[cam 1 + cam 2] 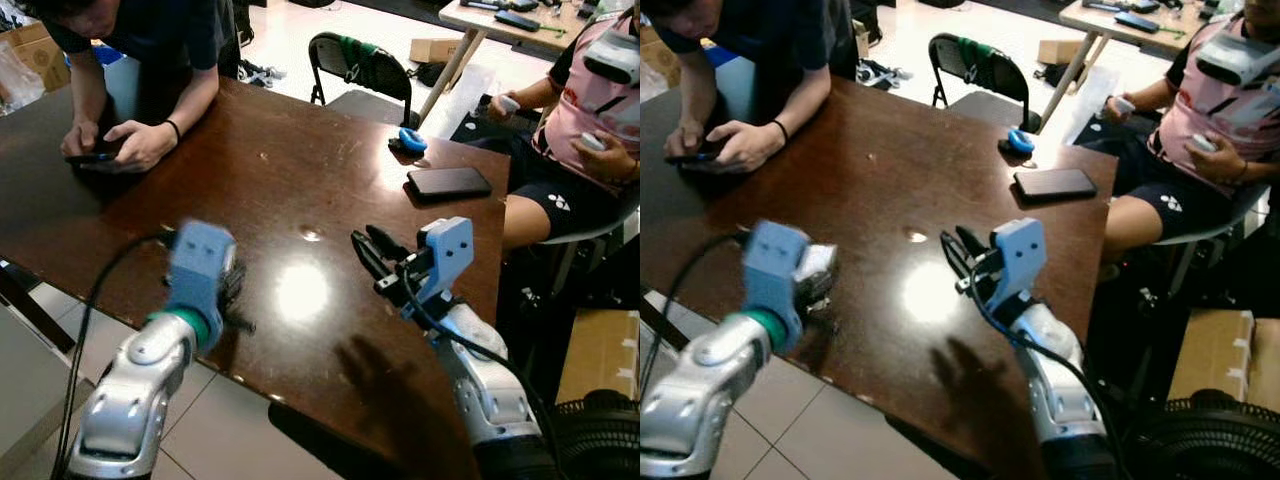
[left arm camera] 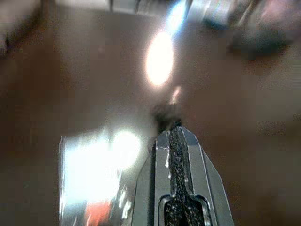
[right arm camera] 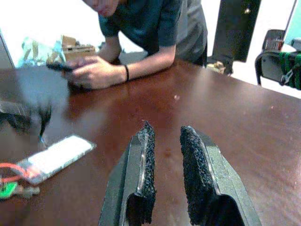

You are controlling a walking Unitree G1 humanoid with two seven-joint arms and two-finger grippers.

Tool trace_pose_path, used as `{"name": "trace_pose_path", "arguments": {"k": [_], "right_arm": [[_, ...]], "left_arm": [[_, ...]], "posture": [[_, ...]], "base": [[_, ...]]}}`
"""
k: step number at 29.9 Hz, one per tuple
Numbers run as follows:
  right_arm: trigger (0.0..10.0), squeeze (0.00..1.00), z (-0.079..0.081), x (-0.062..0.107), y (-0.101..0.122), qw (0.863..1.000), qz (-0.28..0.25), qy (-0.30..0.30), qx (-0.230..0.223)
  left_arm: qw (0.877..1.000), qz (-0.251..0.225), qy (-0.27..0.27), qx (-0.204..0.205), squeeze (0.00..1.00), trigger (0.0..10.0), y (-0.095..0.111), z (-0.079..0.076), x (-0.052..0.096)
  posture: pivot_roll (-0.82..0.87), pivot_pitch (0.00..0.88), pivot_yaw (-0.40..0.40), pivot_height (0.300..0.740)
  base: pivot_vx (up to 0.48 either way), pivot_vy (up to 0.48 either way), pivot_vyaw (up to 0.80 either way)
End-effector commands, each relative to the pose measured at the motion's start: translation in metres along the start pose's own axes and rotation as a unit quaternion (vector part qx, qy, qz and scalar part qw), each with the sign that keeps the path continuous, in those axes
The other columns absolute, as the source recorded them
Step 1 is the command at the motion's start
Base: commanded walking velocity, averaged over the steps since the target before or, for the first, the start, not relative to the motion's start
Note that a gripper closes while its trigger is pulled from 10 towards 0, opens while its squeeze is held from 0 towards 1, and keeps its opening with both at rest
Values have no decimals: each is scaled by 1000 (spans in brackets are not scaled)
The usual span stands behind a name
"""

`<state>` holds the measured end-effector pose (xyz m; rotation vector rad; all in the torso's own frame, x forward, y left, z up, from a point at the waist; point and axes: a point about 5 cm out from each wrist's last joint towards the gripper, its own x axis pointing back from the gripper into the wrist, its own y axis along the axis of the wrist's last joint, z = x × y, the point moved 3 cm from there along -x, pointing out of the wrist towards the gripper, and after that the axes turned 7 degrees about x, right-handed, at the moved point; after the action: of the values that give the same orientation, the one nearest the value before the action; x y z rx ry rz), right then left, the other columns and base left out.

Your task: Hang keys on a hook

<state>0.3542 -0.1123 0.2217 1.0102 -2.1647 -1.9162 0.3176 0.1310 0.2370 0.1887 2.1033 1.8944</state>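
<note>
My left gripper (image 1: 236, 298) is blurred above the near left part of the dark brown table (image 1: 270, 170). In the left wrist view its fingers (image 2: 175, 141) lie pressed together, shut, with a small dark blur (image 2: 163, 113) at their tips that I cannot identify. Beside it on the table lies a flat white packet (image 3: 61, 154) with red and green bits (image 3: 10, 181) at one end. My right gripper (image 1: 370, 252) hovers over the near right part of the table, open with a narrow gap and nothing between its pads (image 3: 146, 155).
A black phone (image 1: 448, 182) and a blue ring-shaped thing (image 1: 411, 138) lie at the table's far right. A person (image 1: 140, 140) leans on the far left edge; another (image 1: 590, 110) sits at the right. A folding chair (image 1: 360, 65) stands behind, a fan (image 1: 600, 440) near right.
</note>
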Motion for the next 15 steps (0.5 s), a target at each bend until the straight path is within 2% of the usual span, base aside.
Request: {"name": "trace_pose_path", "arguments": {"k": [1,3,4,5,6,8,9,12,13,15], "right_arm": [[10000,0,-5,1,2,1000,-5,-10,-6],[10000,0,-6,-3,-4,1000,9,-13,-8],[10000,0,-6,-3,-4,1000,9,-13,-8],[10000,0,-4,-9,-14,999,38,-7,0],[10000,0,-4,-9,-14,999,38,-7,0],[10000,0,3,-27,-31,996,86,2,-26],[10000,0,3,-27,-31,996,86,2,-26],[10000,0,13,-51,-42,989,125,7,-78],[10000,0,13,-51,-42,989,125,7,-78],[10000,0,19,-62,-47,984,151,12,-96]], "left_arm": [[1000,-29,4,-9,0,10000,10,1,4],[993,-69,64,-66,0,10000,27,15,3],[993,-69,64,-66,0,10000,27,15,3],[987,-88,97,-96,0,10000,36,23,2],[987,-88,97,-96,0,10000,36,23,2],[979,-107,126,-118,0,10000,48,31,1],[979,-107,126,-118,0,10000,48,31,1],[979,-106,124,-125,0,10000,48,32,3],[979,-106,124,-125,0,10000,48,32,3],[979,-103,126,-124,0,10000,47,32,5]], "posture": [[97,144,61,740],[105,139,59,740],[105,139,59,740],[106,132,57,740],[106,132,57,740],[113,124,56,740],[113,124,56,740],[130,125,53,740],[130,125,53,740],[138,131,46,740]], "base": [[0,0,0],[0,0,0],[0,0,0],[0,0,0],[0,0,0],[0,0,0],[0,0,0],[0,0,0],[0,0,0],[0,0,0]]}}
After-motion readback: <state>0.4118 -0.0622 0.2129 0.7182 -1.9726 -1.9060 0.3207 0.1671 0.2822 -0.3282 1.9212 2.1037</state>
